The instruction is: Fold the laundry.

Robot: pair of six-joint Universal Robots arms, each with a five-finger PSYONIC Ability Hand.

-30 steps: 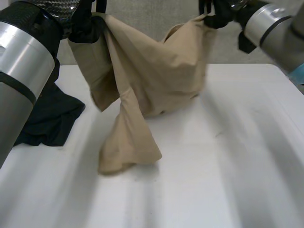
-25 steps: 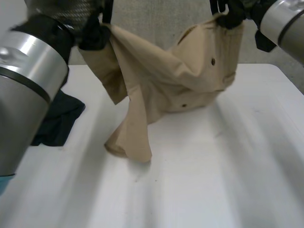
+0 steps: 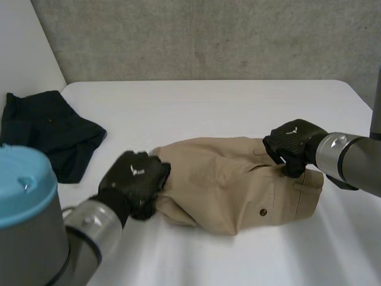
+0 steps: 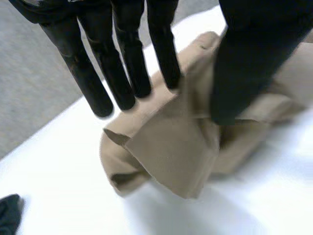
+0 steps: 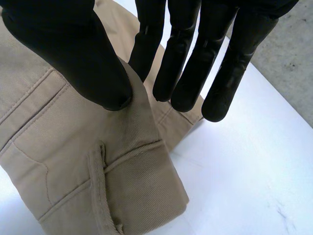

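Note:
Tan trousers (image 3: 232, 185) lie bunched on the white table (image 3: 208, 101), stretched between my two hands. My left hand (image 3: 136, 179) is at their left end; in its wrist view a folded edge of the tan cloth (image 4: 171, 142) runs between its straight fingers (image 4: 127, 63) and the thumb, pinched there. At the right end my right hand (image 3: 294, 140) sits on the waistband. There the thumb (image 5: 68, 44) presses a ridge of the trousers (image 5: 73, 147) against the fingers, close to a belt loop.
A dark garment (image 3: 44, 134) lies crumpled at the table's far left, and a bit of it (image 4: 7, 213) shows beyond the tan cloth. A grey wall stands behind the table. Bare table surface lies behind and in front of the trousers.
The trousers hung in the air between both raised hands; now both hands have come down and toward the front, and the trousers rest on the table.

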